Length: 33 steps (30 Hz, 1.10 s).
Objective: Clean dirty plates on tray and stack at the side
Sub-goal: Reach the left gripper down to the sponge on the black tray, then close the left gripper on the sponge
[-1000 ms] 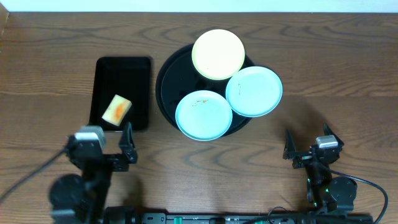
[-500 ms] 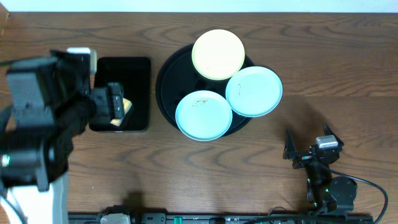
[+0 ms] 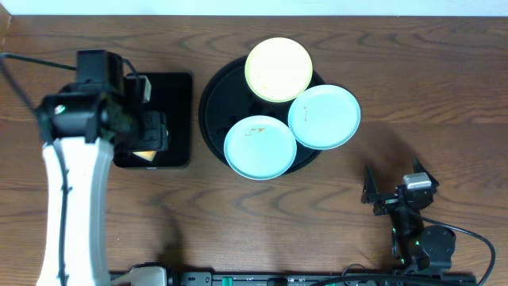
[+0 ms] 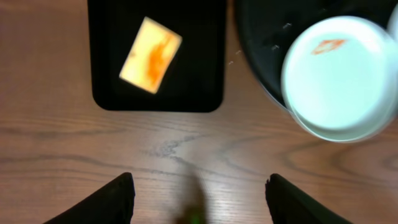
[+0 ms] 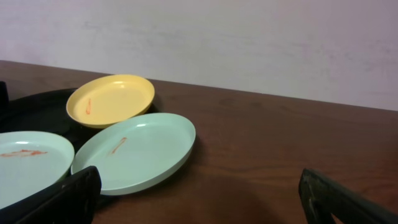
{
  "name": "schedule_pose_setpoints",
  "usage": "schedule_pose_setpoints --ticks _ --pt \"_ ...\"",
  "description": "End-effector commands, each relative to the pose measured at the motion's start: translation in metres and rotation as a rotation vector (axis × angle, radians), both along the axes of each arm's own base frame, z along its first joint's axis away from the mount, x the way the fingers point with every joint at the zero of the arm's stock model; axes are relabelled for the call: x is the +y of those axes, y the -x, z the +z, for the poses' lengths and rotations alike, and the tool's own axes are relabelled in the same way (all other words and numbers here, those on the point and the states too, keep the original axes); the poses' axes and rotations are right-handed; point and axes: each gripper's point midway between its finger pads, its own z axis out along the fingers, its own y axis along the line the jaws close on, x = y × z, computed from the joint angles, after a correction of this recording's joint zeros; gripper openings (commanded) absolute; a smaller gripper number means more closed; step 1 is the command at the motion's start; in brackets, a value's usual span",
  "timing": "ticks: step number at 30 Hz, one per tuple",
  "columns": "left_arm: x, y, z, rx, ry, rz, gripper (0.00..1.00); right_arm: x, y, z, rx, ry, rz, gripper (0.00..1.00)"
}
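Yellow sponge sat on the small tray — left gripper hovered near it, jaws apart, empty. Smeared plates weren't wiped; next up, probably dropping onto the sponge — right gripper gaped idle.

A robotics lab bench rather than a lived-in kitchen: a bare wood-grain surface set against a plain pale wall, with a white left arm and a black right arm mounted at its near edge beside a bar of equipment. Three plates on a round black tray and a stained sponge on a rectangular tray are laid out like props
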Motion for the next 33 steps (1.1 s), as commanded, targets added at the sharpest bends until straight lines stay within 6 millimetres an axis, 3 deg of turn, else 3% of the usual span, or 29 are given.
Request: schedule_pose_setpoints --ticks 1,6,16,25,33 --pt "0.009 -0.004 -0.028 0.076 -0.037 0.051 0.65 0.001 0.0 0.0 0.001 -0.014 0.008 0.99" --pt "0.009 -0.024 -0.061 0.125 -0.036 0.05 0.56 0.001 0.0 0.0 0.001 -0.014 0.008 0.99" --pt "0.022 -0.045 -0.123 0.268 -0.1 0.056 0.55 0.001 0.0 0.0 0.001 -0.014 0.008 0.99" --pt "0.032 -0.065 -0.157 0.283 -0.153 0.074 0.55 0.001 0.0 0.0 0.001 -0.014 0.008 0.99" --pt "0.042 -0.076 -0.183 0.295 -0.202 0.088 0.63 0.001 0.0 0.0 0.001 -0.014 0.008 0.99"
